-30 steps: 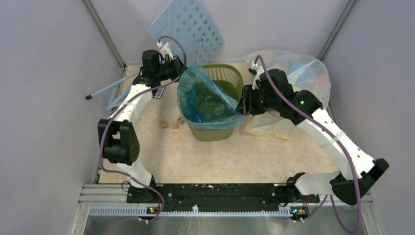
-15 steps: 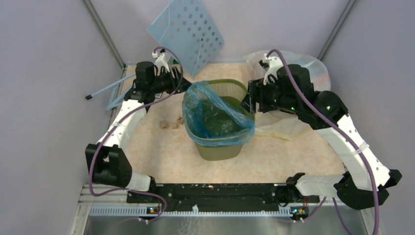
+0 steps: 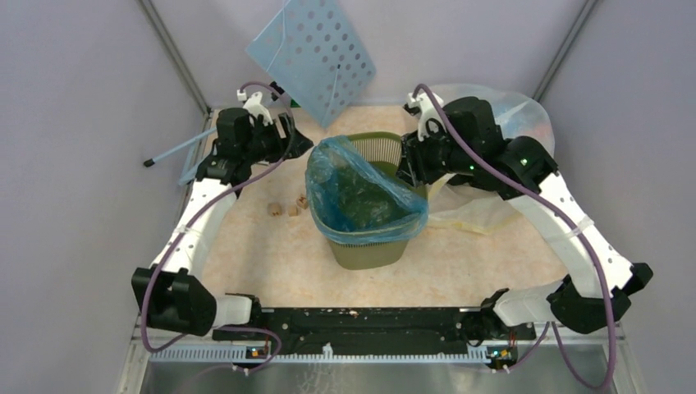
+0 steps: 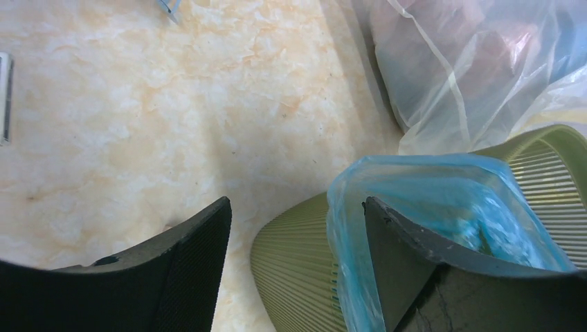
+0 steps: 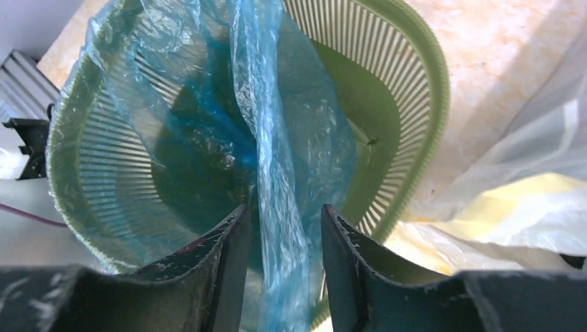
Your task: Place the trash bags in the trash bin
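Beige marbled worktop (image 3: pixel 271 254) takes up most of the overhead view. At the far right sits a big clear yellowish plastic bag stuffed with colourful stuff (image 3: pixel 525 119), and a perforated light-blue panel (image 3: pixel 316 45) leans against the back wall.

The olive-green ribbed plastic trash bin (image 3: pixel 369 250) stands upright mid-worktop, just beside that big bag. The thin crinkly light-blue trash bag (image 3: pixel 361 197) is inside it. Its mouth is pulled over the near and left rim, while the far right bit of the rim is bare. The bag's far edge sticks up loose above the rim.

The left hand (image 4: pixel 295 204) is spread wide by the bin's far left side and has hold of nothing, though the bag's edge lies right next to one finger. The right hand (image 5: pixel 284 207) hangs over the bin's far right side, partly closed, with a fold of the blue bag running between its fingers. I honestly can't tell if it's actually pinching it.

A few small tan cubes (image 3: pixel 287 208) sit left of the bin.
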### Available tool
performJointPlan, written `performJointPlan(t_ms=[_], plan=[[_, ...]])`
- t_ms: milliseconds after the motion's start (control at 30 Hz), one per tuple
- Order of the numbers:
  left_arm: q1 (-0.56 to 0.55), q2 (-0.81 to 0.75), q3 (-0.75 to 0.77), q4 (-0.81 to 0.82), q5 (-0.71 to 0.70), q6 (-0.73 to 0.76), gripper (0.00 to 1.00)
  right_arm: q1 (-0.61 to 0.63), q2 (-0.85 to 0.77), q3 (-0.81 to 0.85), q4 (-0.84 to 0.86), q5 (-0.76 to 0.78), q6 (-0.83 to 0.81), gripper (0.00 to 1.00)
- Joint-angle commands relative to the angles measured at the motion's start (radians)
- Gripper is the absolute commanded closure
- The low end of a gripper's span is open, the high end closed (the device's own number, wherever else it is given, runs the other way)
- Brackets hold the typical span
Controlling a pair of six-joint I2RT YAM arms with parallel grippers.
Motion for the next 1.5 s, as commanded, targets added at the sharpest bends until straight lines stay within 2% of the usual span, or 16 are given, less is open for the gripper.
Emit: performJointPlan(t_ms=[0,100,300,467,600,667,1000,1467], plan=[[0.003,-0.092,-0.024,-0.015,-0.048,0.029,0.24,0.019,0.074,0.027,0.042,-0.097,-0.086,0.55],[0.003,-0.151,-0.072,-0.029,-0.073,-0.001,0.25,0.035,0.109,0.023,0.048,-0.097,-0.105,0.53],[0.003,-0.299,-0.191,-0.018,0.000,-0.051,0.32,0.036,0.132,-0.010,0.075,-0.106,-0.115,0.60],[0.003,-0.365,-0.202,-0.092,0.078,-0.056,0.34,0.036,0.141,-0.015,0.078,-0.102,-0.123,0.82],[0.002,-0.378,-0.142,-0.127,0.112,-0.051,0.30,0.035,0.128,-0.010,0.095,-0.026,-0.093,0.91],[0.002,-0.363,-0.097,-0.136,0.165,-0.048,0.28,0.032,0.107,-0.013,0.115,0.024,-0.073,0.99],[-0.024,-0.293,0.003,-0.132,0.184,-0.030,0.29,-0.128,0.085,0.009,0.135,0.000,-0.007,1.00],[-0.047,-0.167,-0.012,-0.022,0.219,-0.020,0.38,-0.272,0.165,0.106,0.100,-0.025,0.009,1.00]])
